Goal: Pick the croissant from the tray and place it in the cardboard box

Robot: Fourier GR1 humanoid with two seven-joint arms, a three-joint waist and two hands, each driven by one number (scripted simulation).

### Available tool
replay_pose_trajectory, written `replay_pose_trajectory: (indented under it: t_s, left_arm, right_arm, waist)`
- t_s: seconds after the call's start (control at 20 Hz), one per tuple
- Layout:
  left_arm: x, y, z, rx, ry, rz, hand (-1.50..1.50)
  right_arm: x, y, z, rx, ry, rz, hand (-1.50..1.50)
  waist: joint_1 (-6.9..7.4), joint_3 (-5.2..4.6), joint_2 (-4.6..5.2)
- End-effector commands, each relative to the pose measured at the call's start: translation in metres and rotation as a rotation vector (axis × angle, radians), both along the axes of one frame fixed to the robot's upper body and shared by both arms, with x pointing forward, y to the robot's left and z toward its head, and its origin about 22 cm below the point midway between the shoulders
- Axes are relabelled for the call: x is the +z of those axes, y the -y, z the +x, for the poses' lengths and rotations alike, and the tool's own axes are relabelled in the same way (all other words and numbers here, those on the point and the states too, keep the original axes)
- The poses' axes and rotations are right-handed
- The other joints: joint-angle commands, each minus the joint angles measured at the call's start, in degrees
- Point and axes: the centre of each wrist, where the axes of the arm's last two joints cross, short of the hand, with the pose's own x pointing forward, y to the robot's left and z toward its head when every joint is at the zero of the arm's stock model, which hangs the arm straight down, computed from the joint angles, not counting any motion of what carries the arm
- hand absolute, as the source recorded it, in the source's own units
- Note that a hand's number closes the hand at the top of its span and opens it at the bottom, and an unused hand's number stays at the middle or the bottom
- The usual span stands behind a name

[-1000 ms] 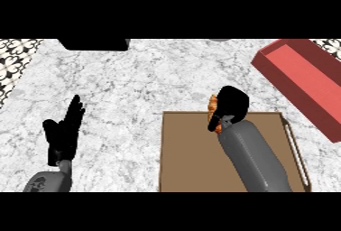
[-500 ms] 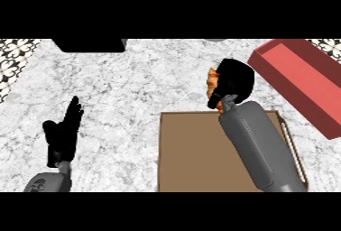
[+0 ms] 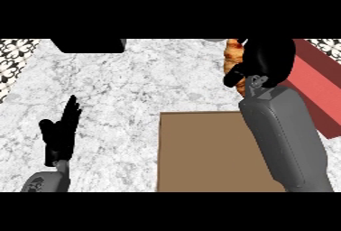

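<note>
My right hand [image 3: 266, 61] is near the top right of the head view, its fingers curled round the golden-brown croissant [image 3: 233, 56]. Only the croissant's left edge shows; the hand hides the rest. It hangs above the counter, past the far edge of the brown tray [image 3: 200, 153] and just left of the red box [image 3: 320, 90], which lies at the right edge. My left hand [image 3: 60, 133] rests open at the lower left, fingers pointing up.
A black object [image 3: 86, 45] sits at the counter's far edge, top left. The marble counter [image 3: 146, 85] spreads between the two hands. A patterned strip [image 3: 13, 54] borders the far left.
My right hand has carried the croissant up off the tray and further away, towards the red box. The left hand has stayed still.
</note>
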Motion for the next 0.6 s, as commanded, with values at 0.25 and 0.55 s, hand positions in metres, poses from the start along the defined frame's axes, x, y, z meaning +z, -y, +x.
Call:
replay_pose_trajectory:
  t_s: [0.25,0.55]
  left_arm:
    - [-0.008,0.004,-0.003,-0.017,0.021,0.000,0.00]
    - [0.007,-0.011,-0.015,-0.015,0.006,0.006,0.00]
  right_arm:
    - [0.012,0.067,0.003,-0.133,0.082,-0.080,1.50]
    - [0.040,0.140,0.017,-0.146,0.118,-0.015,1.50]
  waist:
    - [0.30,0.02,0.23]
    - [0.78,0.05,0.22]
